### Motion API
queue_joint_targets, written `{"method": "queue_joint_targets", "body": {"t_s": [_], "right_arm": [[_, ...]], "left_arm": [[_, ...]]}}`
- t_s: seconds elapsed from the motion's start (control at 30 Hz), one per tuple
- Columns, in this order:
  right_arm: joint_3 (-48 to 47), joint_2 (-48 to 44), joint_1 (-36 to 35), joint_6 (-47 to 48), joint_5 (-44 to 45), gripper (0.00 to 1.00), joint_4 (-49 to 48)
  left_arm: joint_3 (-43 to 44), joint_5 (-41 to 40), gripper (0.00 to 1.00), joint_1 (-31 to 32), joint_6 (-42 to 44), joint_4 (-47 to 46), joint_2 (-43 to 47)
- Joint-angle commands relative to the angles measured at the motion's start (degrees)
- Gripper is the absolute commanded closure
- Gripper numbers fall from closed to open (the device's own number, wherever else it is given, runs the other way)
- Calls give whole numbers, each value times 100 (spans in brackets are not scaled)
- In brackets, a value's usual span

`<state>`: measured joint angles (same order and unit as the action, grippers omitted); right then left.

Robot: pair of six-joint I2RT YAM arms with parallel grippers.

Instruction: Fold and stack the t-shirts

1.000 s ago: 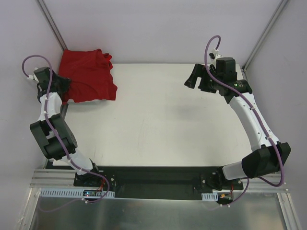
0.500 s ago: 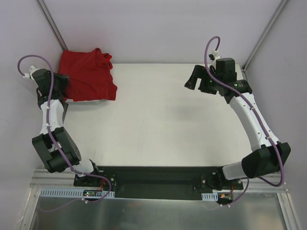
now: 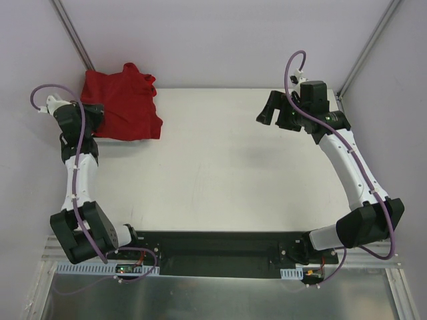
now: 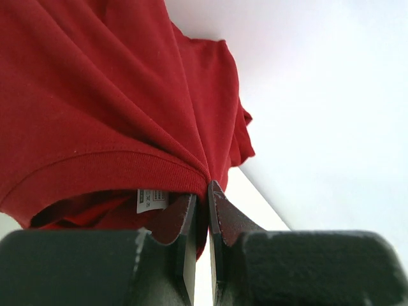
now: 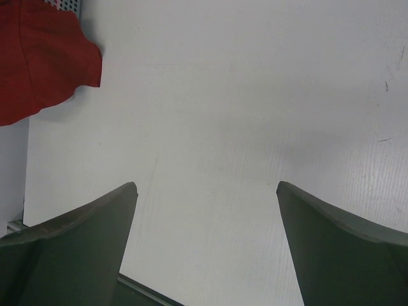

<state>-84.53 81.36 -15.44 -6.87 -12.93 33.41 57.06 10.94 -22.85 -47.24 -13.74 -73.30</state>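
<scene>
- T-shirts (image 3: 127, 100): deep-red cloth in one crumpled heap at the far left corner of the white table (image 3: 233, 167). I cannot tell how many shirts are in the heap.
- In the top view the far part of the heap reaches past the back edge of the table, near the wall. It is not clear whether it leans there or is raised.
- The left gripper (image 3: 95, 120) is at the left edge of the heap, and its arm stands along the left side of the table.
- In the left wrist view the left gripper (image 4: 208, 190) is closed almost fully. Its two dark fingers (image 4: 182, 223) pinch a ribbed hem of the red cloth (image 4: 95, 95), which spreads upward and to the left from the fingertips.
- A small white label (image 4: 152, 199) shows just under this hem, beside the left finger.
- The right gripper (image 3: 277, 112) is over the far right part of the table, well apart from the heap, with its jaws spread wide and holding nothing.
- In the right wrist view only bare table (image 5: 223, 95) shows between the fingers of the right gripper (image 5: 207, 186). One edge of the red cloth (image 5: 38, 57) shows in the upper left corner.
</scene>
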Motion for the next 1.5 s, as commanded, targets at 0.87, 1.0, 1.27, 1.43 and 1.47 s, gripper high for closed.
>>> {"method": "queue_joint_targets", "body": {"t_s": [0.87, 1.0, 1.27, 1.43, 1.47], "right_arm": [[262, -297, 6, -24, -157, 4, 52], [253, -279, 6, -7, -157, 4, 43], [156, -226, 6, -16, -201, 4, 43], [95, -191, 6, -51, -254, 4, 61], [95, -191, 6, -60, -237, 4, 61]], "left_arm": [[999, -1278, 100, 1256, 1182, 1338, 940], [1387, -1463, 100, 1502, 1541, 1576, 1133], [1686, -1455, 100, 1679, 1631, 1690, 1335], [2055, -1190, 100, 1915, 1876, 1734, 1266], [2055, -1208, 100, 1960, 1912, 1751, 1274]]}}
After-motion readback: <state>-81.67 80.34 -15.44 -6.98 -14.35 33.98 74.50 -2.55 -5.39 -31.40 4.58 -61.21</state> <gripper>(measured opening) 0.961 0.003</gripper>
